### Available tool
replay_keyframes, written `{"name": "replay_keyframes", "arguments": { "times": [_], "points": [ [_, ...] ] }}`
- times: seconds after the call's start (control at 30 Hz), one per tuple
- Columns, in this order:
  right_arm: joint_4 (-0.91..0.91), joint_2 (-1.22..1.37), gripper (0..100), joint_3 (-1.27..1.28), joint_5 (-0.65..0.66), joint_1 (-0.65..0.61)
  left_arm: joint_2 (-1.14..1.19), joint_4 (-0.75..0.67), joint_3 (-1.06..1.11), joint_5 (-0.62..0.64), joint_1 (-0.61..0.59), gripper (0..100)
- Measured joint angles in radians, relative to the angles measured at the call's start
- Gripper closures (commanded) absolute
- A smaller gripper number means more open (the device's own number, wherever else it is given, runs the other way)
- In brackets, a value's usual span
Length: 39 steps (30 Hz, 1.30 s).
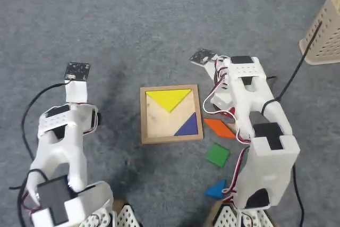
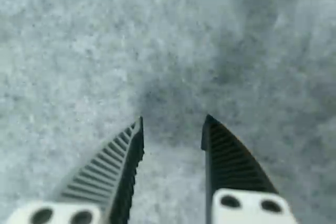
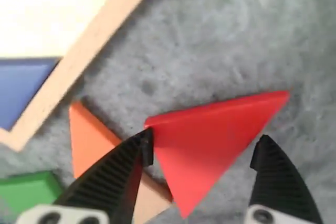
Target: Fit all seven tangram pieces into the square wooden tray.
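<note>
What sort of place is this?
Probably a robot test bench: a white left arm and right arm trailing cables on grey felt, a wooden puzzle tray between them.

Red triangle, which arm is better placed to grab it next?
Right. The right gripper, open, straddles the red triangle beside the tray, while the left gripper hangs over bare carpet, across the tray from the loose pieces.

Soft, even light falls on the grey worktop [image 1: 159, 35]. The arms cast faint, diffuse shadows on it. A dim patch lies ahead of the left pincer [image 2: 173, 121]. The pale wood of the tray [image 3: 97, 40] glares.
</note>
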Motion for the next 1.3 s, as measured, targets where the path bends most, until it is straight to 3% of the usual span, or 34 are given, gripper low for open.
{"name": "replay_keyframes", "arguments": {
  "times": [0.47, 0.6, 0.8, 1.3],
  "points": [
    [0.0, 0.028, 70.2, -0.068, -0.565, 0.003, 0.0, 0.0, 0.006, 0.0, 0.0, 82],
    [0.0, 0.028, 70.2, -0.069, -0.666, 0.002, 0.0, 0.0, 0.006, 0.0, 0.0, 82],
    [0.02, 0.032, 70.2, -0.103, -0.717, -0.002, 0.0, 0.0, 0.006, 0.0, 0.0, 82],
    [0.015, 0.032, 70.2, -0.106, -0.701, -0.069, 0.0, 0.0, 0.006, 0.0, 0.0, 82]
  ]
}}
